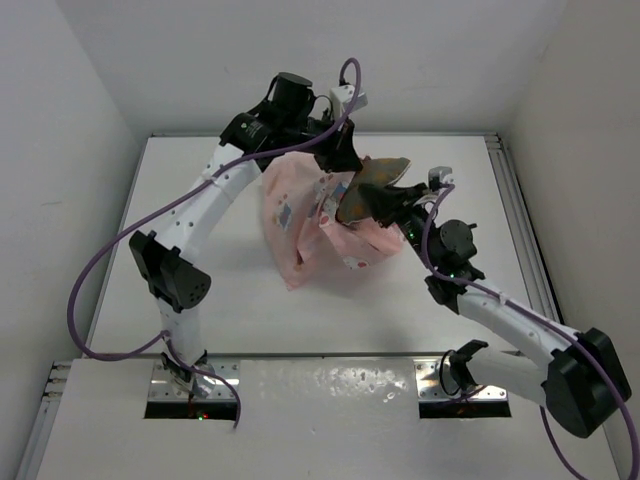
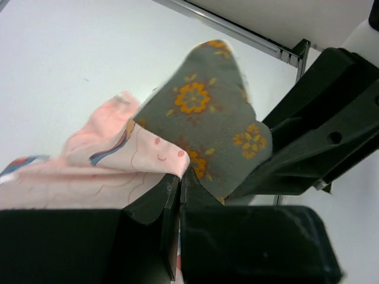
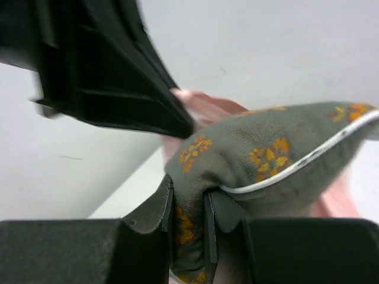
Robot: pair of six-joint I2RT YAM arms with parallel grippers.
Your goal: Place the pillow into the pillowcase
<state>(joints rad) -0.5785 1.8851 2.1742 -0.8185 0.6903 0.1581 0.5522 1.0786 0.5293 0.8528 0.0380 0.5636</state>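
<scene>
the pillow [image 1: 375, 185] is held up off the white desk [image 1: 200, 300], toward its far middle, against the upper edge of the pillowcase [image 1: 305, 225]. in the top view its long axis is seen to run diagonally, from a lower end near the middle of the pink cloth to a corner pointing up and to the right, toward the back wall. the cushion is flat and softly padded, of dark olive woven fabric printed with small orange flowers, and is finished with a pale piped seam along its edge [image 3: 308, 160].

the pillowcase is a thin, limp pink sack printed with white rabbits and small coloured motifs; it is bunched and creased, hanging from its raised top down to the desk. in the left wrist view a pink hem is laid over the lower part of the pillow.

the left hand [image 2: 179, 183] is closed tight, with the pillowcase's hem pinched between its jaws. the right hand [image 3: 189, 204] is narrowly parted and clamped on a fold of the pillow at its corner. the two hands are brought close together.
</scene>
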